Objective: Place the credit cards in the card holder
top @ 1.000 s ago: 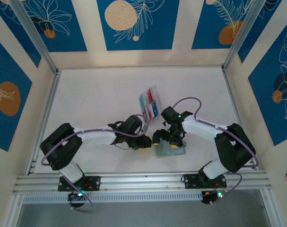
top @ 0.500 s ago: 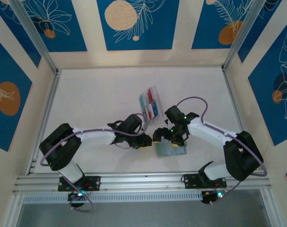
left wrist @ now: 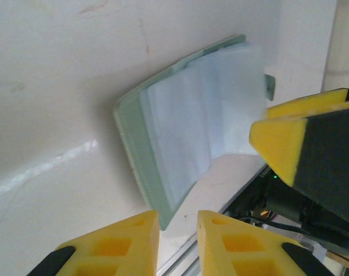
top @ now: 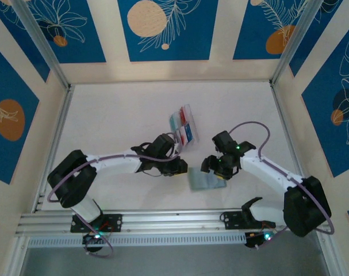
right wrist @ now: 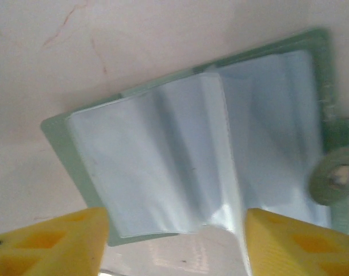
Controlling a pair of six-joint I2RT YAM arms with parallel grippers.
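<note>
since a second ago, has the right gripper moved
Yes: the right gripper has shifted right, away from the cards, uncovering more of the card holder.

Left of the holder (top: 206, 180) the left gripper (top: 181, 168) blocks the way, and the right gripper (top: 210, 167) hangs over its far edge. Beyond it stands the card box (top: 182, 126). The table (top: 163, 195) on its near side lies free up to the rail (top: 174, 218).

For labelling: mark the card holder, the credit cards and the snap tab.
card holder (top: 202, 181): top external view, bare middle of its open face.
credit cards (top: 183, 126): top external view, middle of the group.
snap tab (right wrist: 334, 179): right wrist view, its round stud.
</note>
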